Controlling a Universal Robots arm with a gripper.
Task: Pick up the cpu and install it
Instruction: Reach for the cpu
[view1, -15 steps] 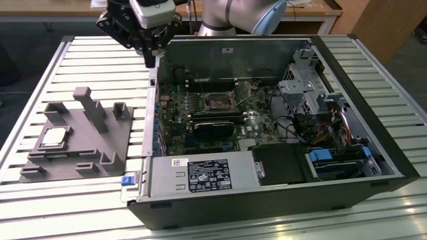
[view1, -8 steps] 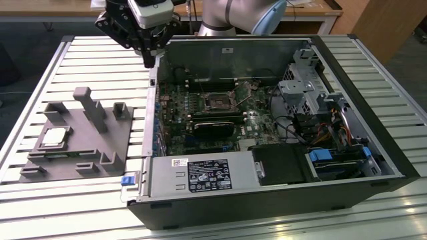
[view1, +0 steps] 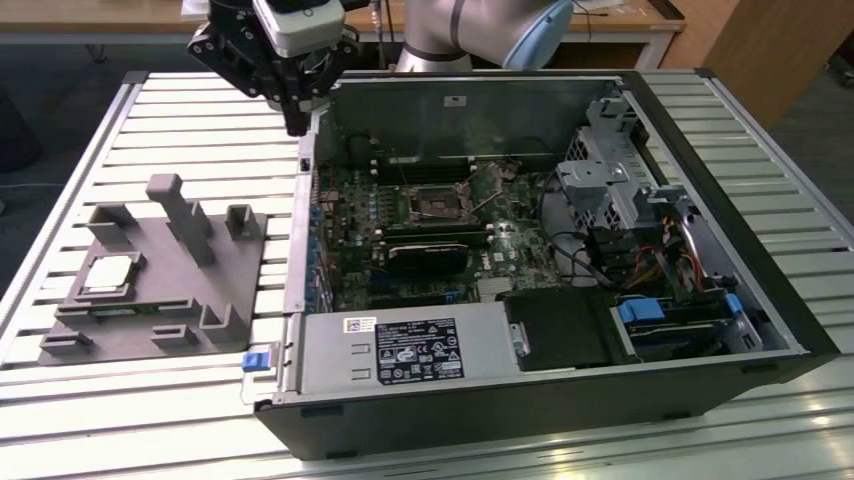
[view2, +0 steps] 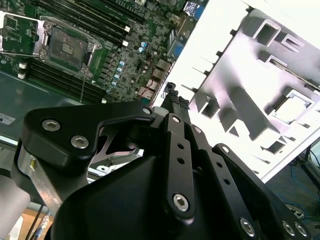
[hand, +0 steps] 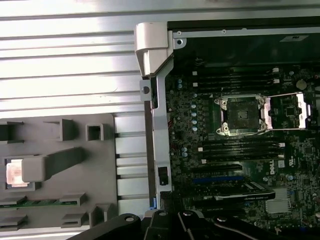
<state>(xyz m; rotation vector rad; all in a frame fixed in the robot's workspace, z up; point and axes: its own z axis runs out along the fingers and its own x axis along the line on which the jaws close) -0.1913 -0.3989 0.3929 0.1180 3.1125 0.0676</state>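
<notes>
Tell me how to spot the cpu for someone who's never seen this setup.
On the slatted metal table, to the exterior view's left of the open computer case, a grey fixture plate lies. The cpu sits on that plate: a small flat square with a silver top and pale rim, unlike the grey posts around it.

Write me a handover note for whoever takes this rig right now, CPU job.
Claw: shut and empty, hanging over the black computer case's wall.
Small flat silver-grey square cpu: lying in the grey fixture plate, untouched.
Dark square motherboard socket: empty, metal frame open.
Done: nothing. Left: pick-up and install.
</notes>
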